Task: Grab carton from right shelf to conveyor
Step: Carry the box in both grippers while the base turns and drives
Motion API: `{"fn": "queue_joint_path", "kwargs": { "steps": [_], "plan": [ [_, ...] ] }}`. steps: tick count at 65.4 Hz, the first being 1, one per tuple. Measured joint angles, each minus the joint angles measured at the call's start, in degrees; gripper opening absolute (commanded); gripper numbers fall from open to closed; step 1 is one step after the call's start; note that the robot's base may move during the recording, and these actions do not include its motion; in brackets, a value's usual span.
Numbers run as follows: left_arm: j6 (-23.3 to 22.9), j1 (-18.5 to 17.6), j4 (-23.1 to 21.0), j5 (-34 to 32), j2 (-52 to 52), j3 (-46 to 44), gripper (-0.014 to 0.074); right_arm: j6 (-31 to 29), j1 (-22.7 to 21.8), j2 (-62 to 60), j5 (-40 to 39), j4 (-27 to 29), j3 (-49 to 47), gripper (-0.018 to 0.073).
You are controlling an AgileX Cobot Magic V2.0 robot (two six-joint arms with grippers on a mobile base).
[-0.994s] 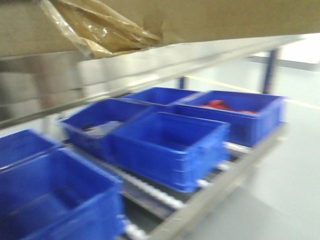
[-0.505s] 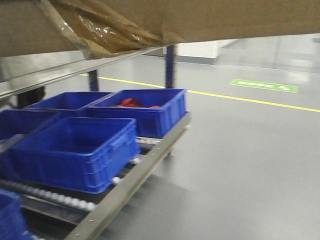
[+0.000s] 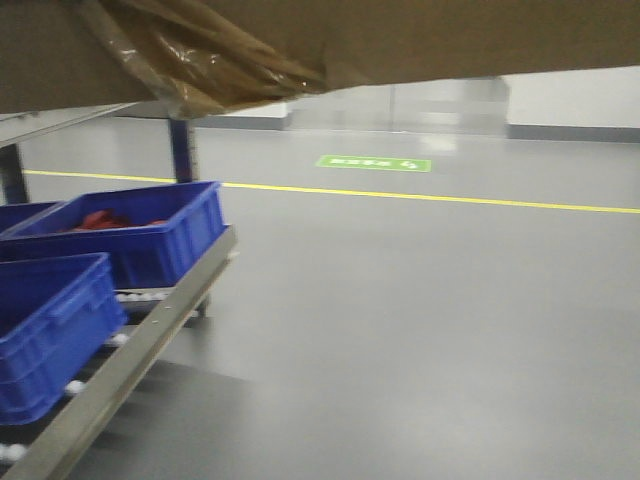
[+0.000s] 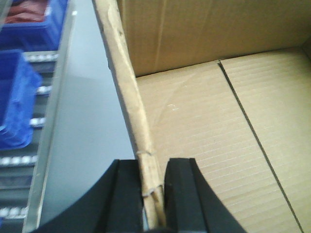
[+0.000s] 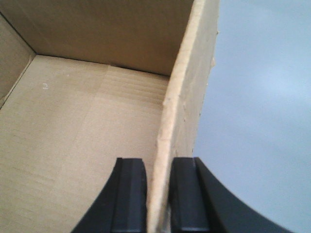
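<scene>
The brown carton (image 3: 420,40) hangs across the top of the front view, with torn tape at its left underside. It is open and empty inside. My left gripper (image 4: 154,194) is shut on the carton's left wall (image 4: 127,92). My right gripper (image 5: 158,194) is shut on the carton's right wall (image 5: 187,97). The carton is held above the grey floor. No conveyor shows in any view.
A metal roller shelf (image 3: 130,345) with blue bins (image 3: 130,235) stands at the lower left; one bin holds red items. The grey floor (image 3: 430,330) carries a yellow line (image 3: 450,199) and a green marking (image 3: 373,163). The shelf also shows in the left wrist view (image 4: 43,145).
The view has swung to the right: the shelf and blue bins have slid to the left edge and open floor now fills the frame. The carton stays in the same place at the top.
</scene>
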Motion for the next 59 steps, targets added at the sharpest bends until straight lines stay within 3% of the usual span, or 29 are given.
{"fn": "queue_joint_path", "kwargs": {
  "steps": [59],
  "plan": [
    [0.00, 0.00, 0.00, 0.00, 0.00, 0.00, -0.0008, 0.00, 0.00, 0.00, 0.00, 0.00, 0.00, -0.0069]
  ]
}}
